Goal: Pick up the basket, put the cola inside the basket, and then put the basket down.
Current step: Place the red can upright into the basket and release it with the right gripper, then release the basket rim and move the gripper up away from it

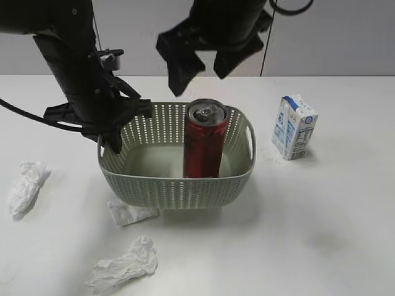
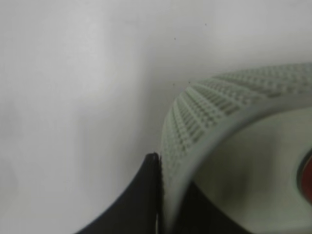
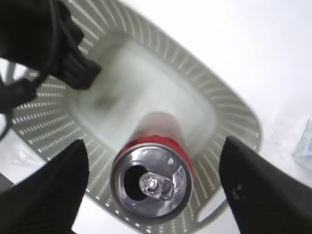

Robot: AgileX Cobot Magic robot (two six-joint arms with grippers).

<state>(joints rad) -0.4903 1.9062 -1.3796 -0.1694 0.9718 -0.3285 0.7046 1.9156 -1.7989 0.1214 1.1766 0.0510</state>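
The can (image 1: 205, 139) stands inside the basket (image 1: 179, 185). The left gripper (image 1: 117, 132) pinches the rim at 9 o'clock. The right gripper (image 1: 199, 60) hangs wide above the can. If the basket tips going down, the tall can may fall.

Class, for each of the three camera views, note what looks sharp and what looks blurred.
Exterior view: cola and basket fairly sharp. Left wrist view: basket wall soft, out of focus. Right wrist view: can top sharp, basket floor smeared.
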